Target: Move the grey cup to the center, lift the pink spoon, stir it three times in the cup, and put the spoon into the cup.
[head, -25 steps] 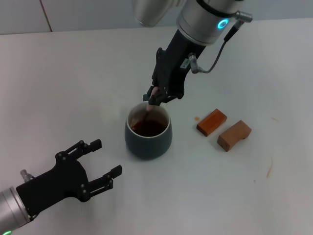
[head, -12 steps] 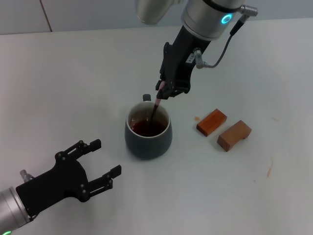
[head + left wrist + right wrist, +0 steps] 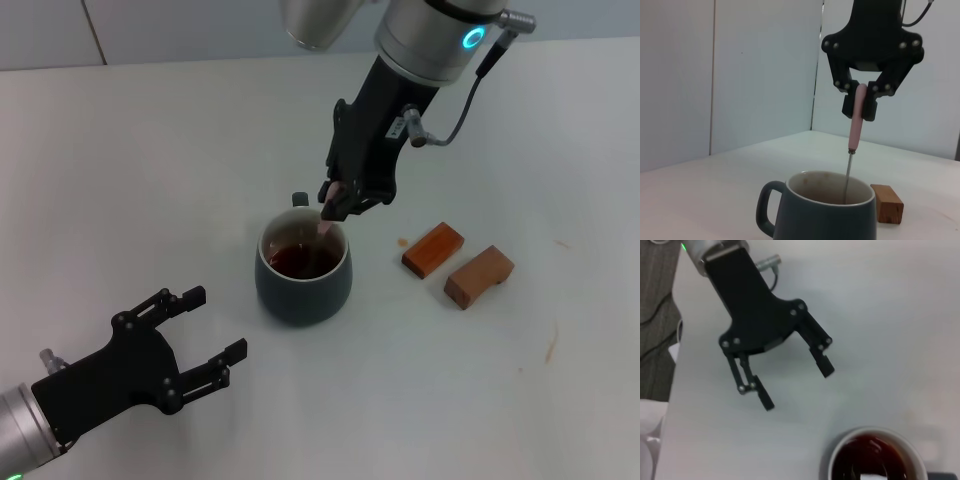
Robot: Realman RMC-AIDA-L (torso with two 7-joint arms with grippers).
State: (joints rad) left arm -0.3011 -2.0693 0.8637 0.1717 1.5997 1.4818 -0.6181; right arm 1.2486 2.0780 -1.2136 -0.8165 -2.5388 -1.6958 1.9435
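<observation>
Above the cup (image 3: 303, 272), the right hand (image 3: 338, 203) pinches the spoon (image 3: 855, 131) upright, bowl dipped straight down into the liquid, while the left hand (image 3: 190, 345) rests wide open nearby.

Grey cup (image 3: 303, 275), pink spoon (image 3: 856, 117)

You face a plain white desk (image 3: 150, 150); pale panelled walls (image 3: 740, 70) with vertical seams stand behind it.

A white table (image 3: 150, 150) carries the grey cup (image 3: 303, 284) just below the right gripper (image 3: 335, 205), two wooden blocks (image 3: 458, 262) beside it.
</observation>
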